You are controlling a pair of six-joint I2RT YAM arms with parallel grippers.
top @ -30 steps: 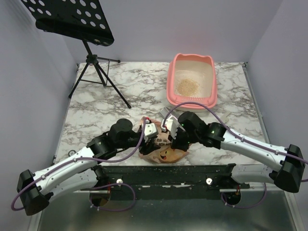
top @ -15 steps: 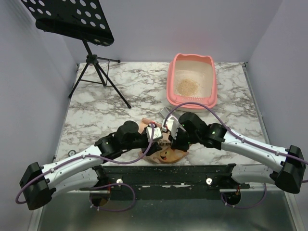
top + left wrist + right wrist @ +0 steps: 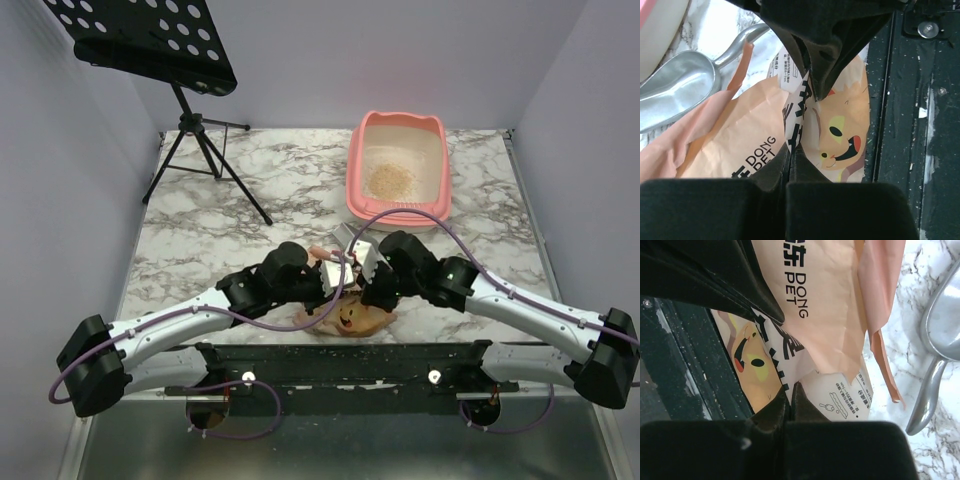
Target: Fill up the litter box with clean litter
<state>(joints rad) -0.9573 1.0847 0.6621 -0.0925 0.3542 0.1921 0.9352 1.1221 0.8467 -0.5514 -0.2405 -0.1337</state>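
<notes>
1. Grip: left hand point(image 3: 791, 156) pinched fully closed on a printed fold of the orange-tan litter bag point(image 3: 735, 135); right hand point(image 3: 790, 390) likewise clamped tight on the bag's other side, no gap showing between either pair of fingers.
2. Bag crumpled at the near edge of the marble worktop point(image 3: 250, 190), right between the two hands, printed cat face towards the arm bases.
3. Litter box point(image 3: 352, 195) well apart from the bag, farther back and slightly right; long axis running away from the arms, near short rim facing the bag.
4. Clean litter point(image 3: 388, 180): only a small tan pile in the middle of the pale floor, so filling judged barely begun.
5. Metal scoop point(image 3: 677, 82) lying between bag and box, just beside the bag's ragged edge, untouched.
6. Key relation: box beyond the bag and towards the right arm's side, so right hand the nearer. Probably calls for lifting with both hands, carrying forward over the scoop, then tipping past the near rim. Cannot tell where the bag's mouth is.
7. Risk: slack paper sagging between the grips, granules spilling short onto the marble.
</notes>
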